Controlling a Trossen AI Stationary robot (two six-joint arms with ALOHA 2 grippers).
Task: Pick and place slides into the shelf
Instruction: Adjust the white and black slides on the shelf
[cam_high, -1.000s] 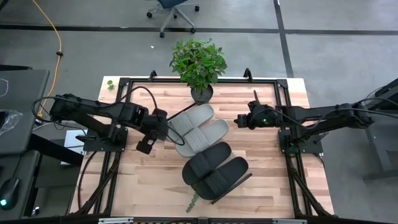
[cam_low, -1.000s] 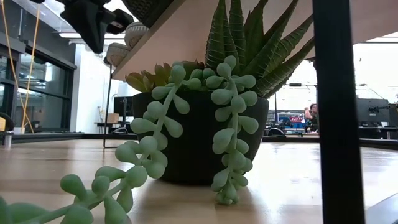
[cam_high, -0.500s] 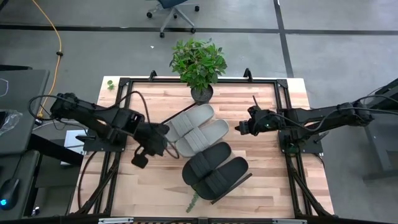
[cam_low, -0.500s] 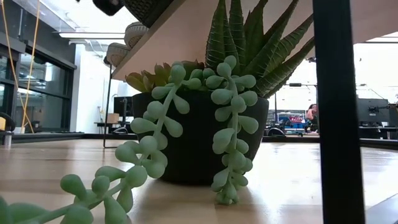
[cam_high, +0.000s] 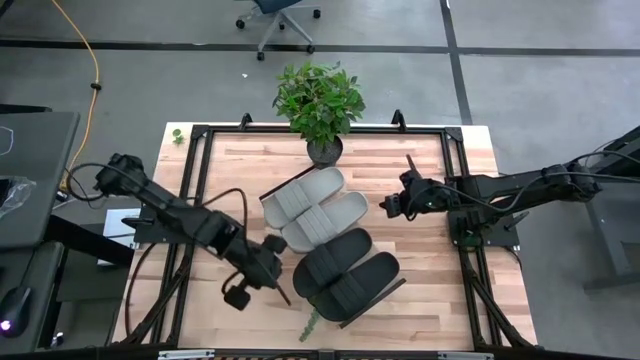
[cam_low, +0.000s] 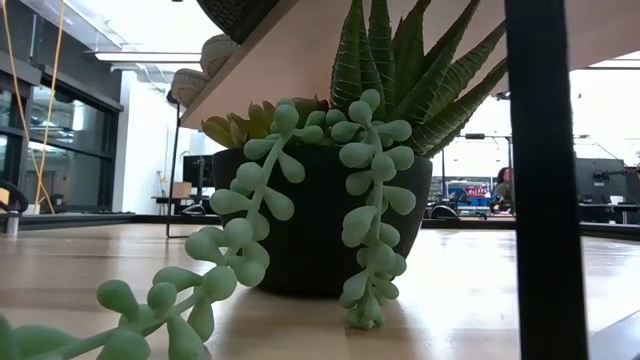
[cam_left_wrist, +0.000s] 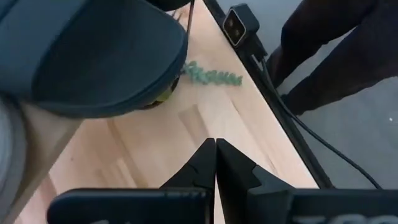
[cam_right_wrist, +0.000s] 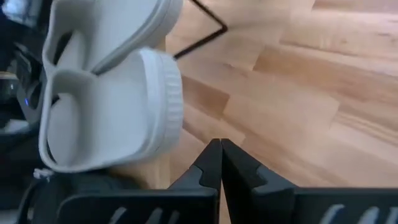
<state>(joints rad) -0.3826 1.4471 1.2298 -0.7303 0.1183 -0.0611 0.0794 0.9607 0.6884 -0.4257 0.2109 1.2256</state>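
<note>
Between my two sets of jaws I count four slides: two light grey slides (cam_high: 312, 208) and two black slides (cam_high: 343, 270). One shelf (cam_high: 395, 287) carries them. Two potted plants: one leafy plant (cam_high: 319, 103), one succulent (cam_low: 330, 200).

Both arms are matte black, built of slim jointed segments with loose black cables looping along them. Each tool, the left tool (cam_left_wrist: 215, 163) and right tool (cam_right_wrist: 220, 163), ends in two dark, angular, tapering fingers.
</note>
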